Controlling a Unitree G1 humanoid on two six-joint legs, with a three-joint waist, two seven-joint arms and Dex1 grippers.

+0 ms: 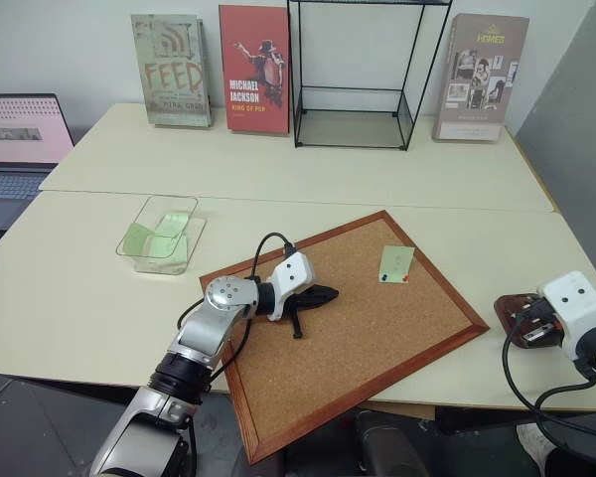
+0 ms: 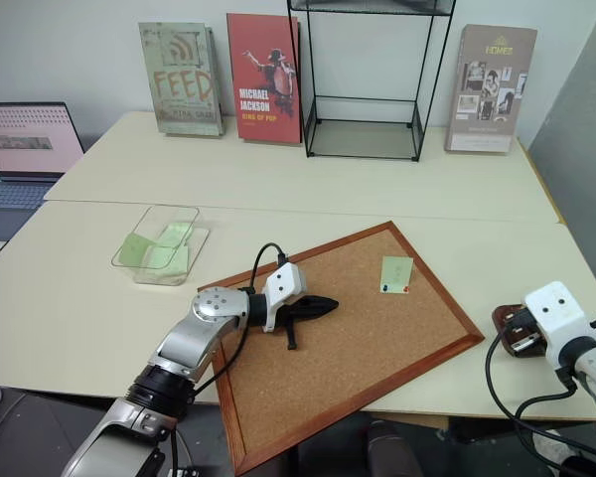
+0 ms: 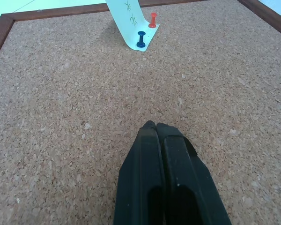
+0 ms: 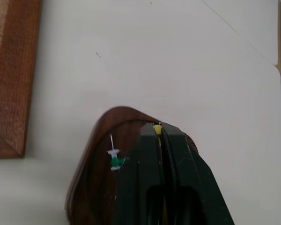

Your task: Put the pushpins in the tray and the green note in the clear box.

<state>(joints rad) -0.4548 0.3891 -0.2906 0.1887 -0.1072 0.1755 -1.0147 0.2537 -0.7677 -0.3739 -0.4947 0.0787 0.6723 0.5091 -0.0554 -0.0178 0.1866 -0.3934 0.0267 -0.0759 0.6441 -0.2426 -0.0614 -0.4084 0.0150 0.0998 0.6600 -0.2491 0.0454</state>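
The green note (image 1: 396, 264) lies on the corkboard's far right part, held by a red pushpin (image 3: 152, 19) and a blue pushpin (image 3: 141, 40). My left gripper (image 1: 328, 294) rests shut and empty on the cork, pointing toward the note from a short way off. The clear box (image 1: 161, 235) sits left of the board with pale green slips inside. At the table's right edge my right gripper (image 4: 158, 130) hangs over the tray (image 4: 96, 145), shut on a yellow pushpin (image 4: 157, 127). A green pushpin (image 4: 115, 159) lies in the tray.
The wood-framed corkboard (image 1: 278, 397) lies askew across the near table edge. At the back stand three books (image 1: 253, 70) and a black wire-frame glass case (image 1: 353, 124). A laptop (image 1: 20, 134) sits at the far left.
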